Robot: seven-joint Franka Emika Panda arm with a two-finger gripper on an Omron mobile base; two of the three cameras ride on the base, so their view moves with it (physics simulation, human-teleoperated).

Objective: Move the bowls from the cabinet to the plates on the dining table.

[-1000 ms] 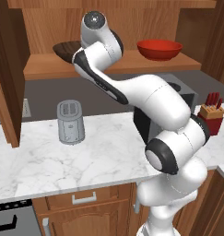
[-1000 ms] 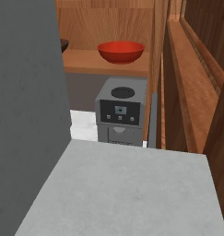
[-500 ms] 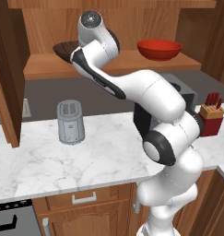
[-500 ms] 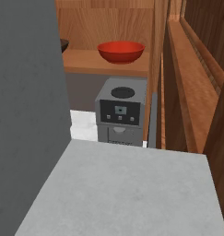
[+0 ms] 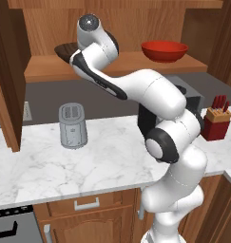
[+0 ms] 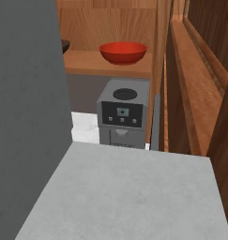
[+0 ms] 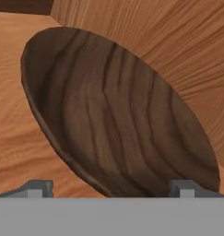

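- Hand view: gripper spread wide, its tips flanking the dark wooden bowl on the cabinet shelf.
- Red bowl sits further right.
- Marble counter below carries a toaster.

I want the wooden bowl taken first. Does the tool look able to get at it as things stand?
Probably yes. The tool is open, right in front of the brown bowl on the cabinet shelf, its fingertips either side of the near rim. The cabinet stands open and nothing lies between them.
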